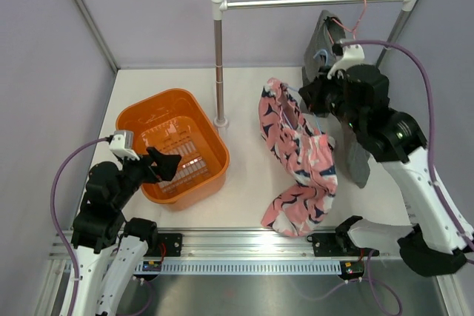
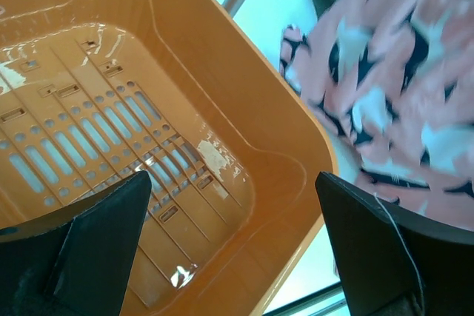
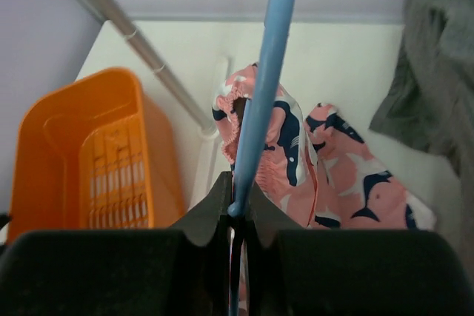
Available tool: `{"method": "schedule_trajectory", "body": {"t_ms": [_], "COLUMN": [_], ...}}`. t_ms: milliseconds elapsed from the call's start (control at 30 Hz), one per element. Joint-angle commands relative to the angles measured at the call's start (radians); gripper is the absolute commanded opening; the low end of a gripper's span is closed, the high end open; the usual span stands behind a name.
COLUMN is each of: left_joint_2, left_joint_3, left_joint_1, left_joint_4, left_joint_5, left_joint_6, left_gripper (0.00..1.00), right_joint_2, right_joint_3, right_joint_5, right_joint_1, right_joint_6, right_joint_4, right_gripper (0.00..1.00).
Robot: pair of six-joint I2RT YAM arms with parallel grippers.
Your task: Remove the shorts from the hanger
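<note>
The pink shorts with dark shark prints hang from a blue hanger and trail down onto the white table near its front edge. My right gripper is shut on the hanger's thin blue bar, which runs up between its fingertips in the right wrist view, where the gripper sits just above the shorts. My left gripper is open and holds nothing, hovering over the orange basket. In the left wrist view this gripper looks into the basket, with the shorts at the upper right.
The orange basket stands at the left of the table. A clothes rack post rises behind it, carrying a rail. A grey garment hangs from a pink hanger on the rail, behind my right arm.
</note>
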Motion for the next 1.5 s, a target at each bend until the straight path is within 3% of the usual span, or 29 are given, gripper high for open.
{"method": "schedule_trajectory", "body": {"t_ms": [0,100,233,333,367,433,467,567,733,1067,1300,1467], "left_joint_2": [0.011,0.052,0.187,0.317,0.395,0.481,0.568,0.687,0.872,1.149,1.204,1.207], "left_joint_3": [0.026,0.06,0.147,0.238,0.271,0.377,0.417,0.544,0.649,0.831,0.81,0.783], "left_joint_1": [-0.006,-0.007,-0.036,-0.22,-0.388,-0.576,-0.738,-0.895,-0.975,-1.02,-1.02,-1.02], "left_joint_4": [0.078,0.155,0.211,0.233,0.22,0.207,0.185,0.171,0.26,0.292,0.269,0.282], "left_joint_5": [0.076,0.125,0.113,-0.063,-0.235,-0.415,-0.586,-0.733,-0.786,-0.861,-0.889,-0.901], "left_joint_6": [0.008,-0.061,-0.118,-0.107,-0.081,-0.054,-0.031,-0.023,-0.05,-0.073,-0.121,-0.135], "left_gripper": [0.99,0.99,0.99,0.99,0.99,0.99,0.99,0.99,0.99,0.99,0.98,0.87], "right_joint_2": [-0.212,-0.325,-0.381,-0.378,-0.37,-0.362,-0.361,-0.356,-0.338,-0.329,-0.339,-0.339], "right_joint_3": [-0.102,-0.231,-0.27,-0.256,-0.25,-0.239,-0.239,-0.242,-0.23,-0.196,-0.167,-0.133], "right_joint_5": [-0.102,-0.092,-0.074,-0.062,-0.053,-0.046,-0.039,-0.016,-0.013,0.007,0.02,0.018], "right_joint_1": [0.066,0.098,0.104,0.104,0.104,0.104,0.106,0.106,0.104,0.106,0.104,0.104], "right_joint_6": [0.094,0.156,0.177,0.169,0.167,0.163,0.164,0.17,0.181,0.181,0.175,0.172], "right_joint_4": [-0.025,-0.036,-0.067,-0.087,-0.091,-0.096,-0.096,-0.097,-0.11,-0.154,-0.18,-0.2], "right_gripper": [0.0,0.0,0.0,0.0,0.0,0.0,0.0,0.0,0.0,0.0,0.0,0.0]}}
